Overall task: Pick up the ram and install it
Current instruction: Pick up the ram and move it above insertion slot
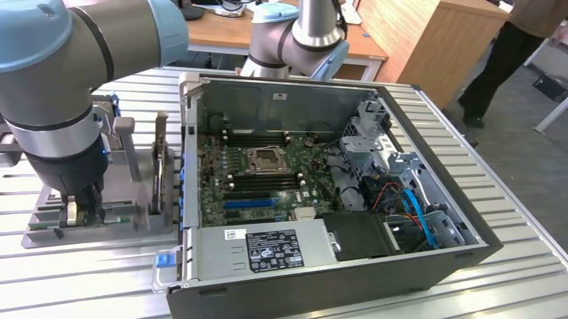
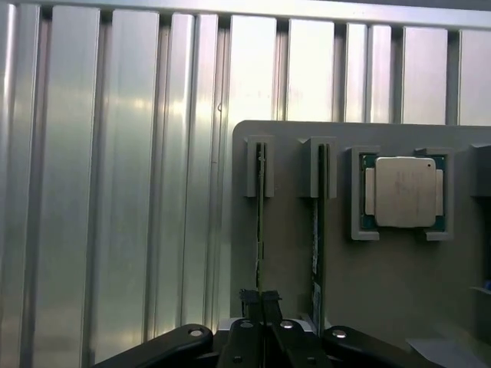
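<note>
Gripper (image 2: 259,297) pinched shut on one ram (image 2: 260,215); second ram (image 2: 317,238) beside; one processor (image 2: 404,192).

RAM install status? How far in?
Done: the arm is down at the holder. In hand: fingers are closed on one ram, which sits upright in its holder slot, not lifted yet. Left: lift-out and install; the motherboard memory slots look empty.
</note>
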You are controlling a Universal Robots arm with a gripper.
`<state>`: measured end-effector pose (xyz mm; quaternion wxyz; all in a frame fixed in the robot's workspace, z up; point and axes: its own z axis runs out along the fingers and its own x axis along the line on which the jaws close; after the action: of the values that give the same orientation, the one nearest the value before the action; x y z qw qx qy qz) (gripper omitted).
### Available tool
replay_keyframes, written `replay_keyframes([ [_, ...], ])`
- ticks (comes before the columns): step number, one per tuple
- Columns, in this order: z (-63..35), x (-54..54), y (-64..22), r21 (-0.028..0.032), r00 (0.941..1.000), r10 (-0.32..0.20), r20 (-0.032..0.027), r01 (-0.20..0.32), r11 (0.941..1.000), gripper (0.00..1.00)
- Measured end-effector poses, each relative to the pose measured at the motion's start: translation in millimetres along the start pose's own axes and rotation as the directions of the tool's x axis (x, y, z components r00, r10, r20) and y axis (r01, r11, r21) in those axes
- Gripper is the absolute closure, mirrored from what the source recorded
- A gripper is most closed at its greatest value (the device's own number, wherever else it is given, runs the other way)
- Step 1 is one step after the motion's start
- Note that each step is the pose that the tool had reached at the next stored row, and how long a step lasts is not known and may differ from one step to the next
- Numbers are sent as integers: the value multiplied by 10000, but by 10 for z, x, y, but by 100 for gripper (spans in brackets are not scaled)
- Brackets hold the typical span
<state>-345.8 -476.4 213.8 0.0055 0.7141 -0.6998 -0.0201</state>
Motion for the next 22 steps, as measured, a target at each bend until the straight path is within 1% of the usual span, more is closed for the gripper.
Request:
replay_keyframes([
  [7, -207, -4, 8, -1, 10000, 0, 4, 0, 10000, 88],
  [22, -719, -15, 26, -1, 10000, -1, 4, 1, 10000, 88],
])
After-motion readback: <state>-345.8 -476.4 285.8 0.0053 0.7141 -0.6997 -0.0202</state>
